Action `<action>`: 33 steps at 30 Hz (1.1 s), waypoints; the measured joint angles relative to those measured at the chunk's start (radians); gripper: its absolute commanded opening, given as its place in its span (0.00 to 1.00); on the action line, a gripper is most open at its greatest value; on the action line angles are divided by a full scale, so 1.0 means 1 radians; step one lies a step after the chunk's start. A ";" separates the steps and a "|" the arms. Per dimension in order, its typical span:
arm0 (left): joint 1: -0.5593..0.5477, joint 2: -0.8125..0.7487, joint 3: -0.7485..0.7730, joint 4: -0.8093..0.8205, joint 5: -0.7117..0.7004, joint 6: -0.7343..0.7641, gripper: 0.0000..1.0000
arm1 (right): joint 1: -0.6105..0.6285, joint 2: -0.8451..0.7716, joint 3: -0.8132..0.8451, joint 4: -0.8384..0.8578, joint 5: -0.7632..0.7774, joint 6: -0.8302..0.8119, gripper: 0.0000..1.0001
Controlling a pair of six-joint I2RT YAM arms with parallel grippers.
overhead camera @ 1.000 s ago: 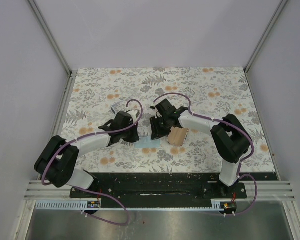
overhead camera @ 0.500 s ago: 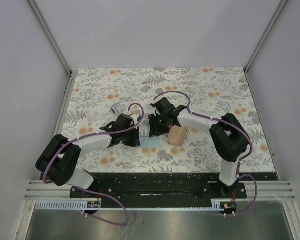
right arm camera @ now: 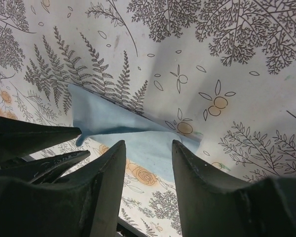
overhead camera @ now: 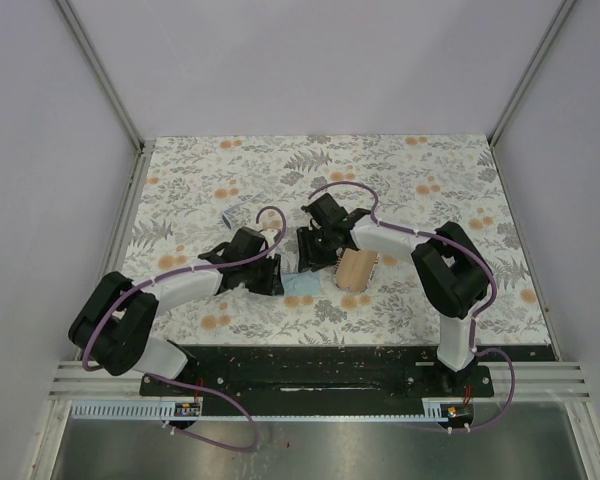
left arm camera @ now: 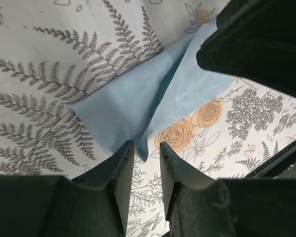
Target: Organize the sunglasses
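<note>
Small sunglasses with a thin pale frame (overhead camera: 231, 215) lie on the fern-and-flower patterned table (overhead camera: 430, 180), left of centre, just beyond the left arm and free of both pincers. Left gripper (left arm camera: 146, 148) is low over the near corner of a folded light blue cloth (left arm camera: 133, 98), fingers a narrow slit apart, holding nothing. Right gripper (right arm camera: 149, 148) hangs over the cloth's far side, fingers spread. A tan-lined oval case (overhead camera: 357, 270) lies open just right of the cloth.

Counted one pair of sunglasses (overhead camera: 232, 214), one case (overhead camera: 357, 270) and one blue cloth (left arm camera: 138, 103), all on one table (overhead camera: 430, 170). Grippers numbered two: left gripper (left arm camera: 145, 145), right gripper (right arm camera: 148, 144).
</note>
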 measured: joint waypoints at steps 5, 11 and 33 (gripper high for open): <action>-0.013 0.029 0.007 -0.024 0.038 0.000 0.27 | -0.013 0.000 0.000 0.000 0.000 0.009 0.51; -0.024 0.057 0.048 -0.100 0.005 -0.026 0.30 | -0.024 0.000 0.000 0.000 -0.001 0.011 0.51; 0.031 0.031 0.162 -0.153 -0.243 -0.026 0.33 | -0.026 0.000 -0.002 0.000 -0.009 0.013 0.51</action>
